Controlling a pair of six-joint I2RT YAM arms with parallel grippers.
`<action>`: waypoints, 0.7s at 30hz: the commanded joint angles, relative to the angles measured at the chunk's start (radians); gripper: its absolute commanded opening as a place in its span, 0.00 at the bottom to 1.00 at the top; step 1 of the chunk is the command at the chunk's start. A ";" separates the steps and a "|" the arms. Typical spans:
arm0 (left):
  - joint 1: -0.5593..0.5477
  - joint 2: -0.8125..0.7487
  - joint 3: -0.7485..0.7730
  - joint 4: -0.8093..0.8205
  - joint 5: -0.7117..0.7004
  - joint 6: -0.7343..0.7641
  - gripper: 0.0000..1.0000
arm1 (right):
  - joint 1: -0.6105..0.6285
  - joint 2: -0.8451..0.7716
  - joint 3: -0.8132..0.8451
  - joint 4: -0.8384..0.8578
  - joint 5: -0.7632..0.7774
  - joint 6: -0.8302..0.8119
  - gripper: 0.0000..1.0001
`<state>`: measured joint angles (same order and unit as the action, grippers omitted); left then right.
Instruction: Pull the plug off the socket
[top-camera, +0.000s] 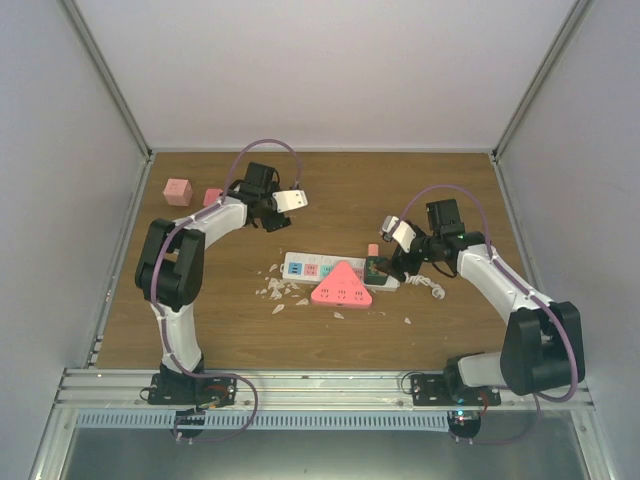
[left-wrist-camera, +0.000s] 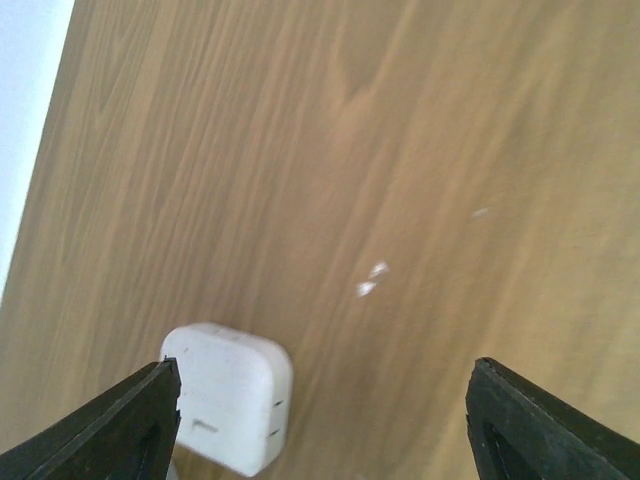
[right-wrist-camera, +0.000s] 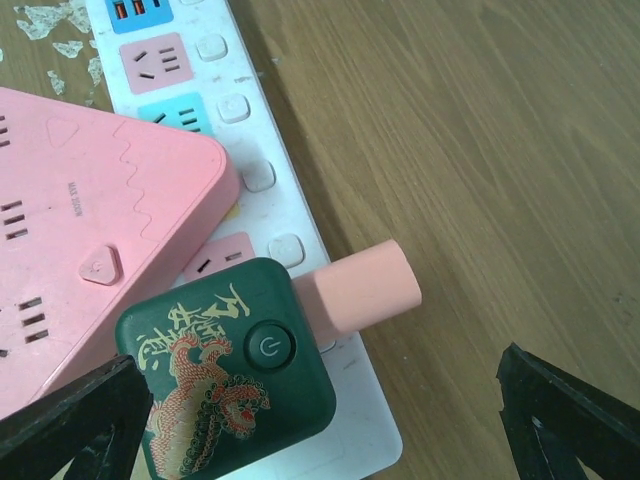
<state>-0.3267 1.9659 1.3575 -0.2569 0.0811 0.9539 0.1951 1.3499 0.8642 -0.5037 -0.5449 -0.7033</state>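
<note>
The socket (top-camera: 300, 266) is a long white strip with pastel outlet faces, lying mid-table; its white edge (right-wrist-camera: 262, 130) runs through the right wrist view. A pink triangular adapter (top-camera: 340, 286), a dark green adapter with a dragon print (right-wrist-camera: 228, 372) and a small pink plug (right-wrist-camera: 362, 288) sit on it. My right gripper (right-wrist-camera: 320, 400) hangs open over the green adapter and pink plug, touching neither (top-camera: 390, 258). Just left of centre, my left gripper (top-camera: 285, 203) is open. A white square plug (left-wrist-camera: 228, 395) sits blurred against its left finger (left-wrist-camera: 140, 420), away from the socket.
Two pink cubes (top-camera: 178, 191) (top-camera: 212, 197) lie at the far left near the left arm. White scraps (top-camera: 275, 290) are scattered around the strip's left end. The strip's short white cord (top-camera: 432, 287) curls by the right arm. Walls close the table on three sides.
</note>
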 joint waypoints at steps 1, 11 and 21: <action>-0.009 -0.091 0.013 -0.172 0.260 -0.006 0.79 | -0.010 -0.005 0.004 -0.040 0.002 -0.028 0.96; -0.015 -0.229 -0.102 -0.236 0.687 -0.104 0.84 | -0.010 -0.075 -0.017 -0.071 -0.079 -0.093 0.96; 0.012 -0.312 -0.309 -0.152 0.990 -0.566 0.85 | 0.043 0.029 0.051 -0.147 -0.040 -0.243 0.94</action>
<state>-0.3252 1.7382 1.1606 -0.5365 0.9207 0.6556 0.2188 1.3415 0.8848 -0.6071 -0.5961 -0.8570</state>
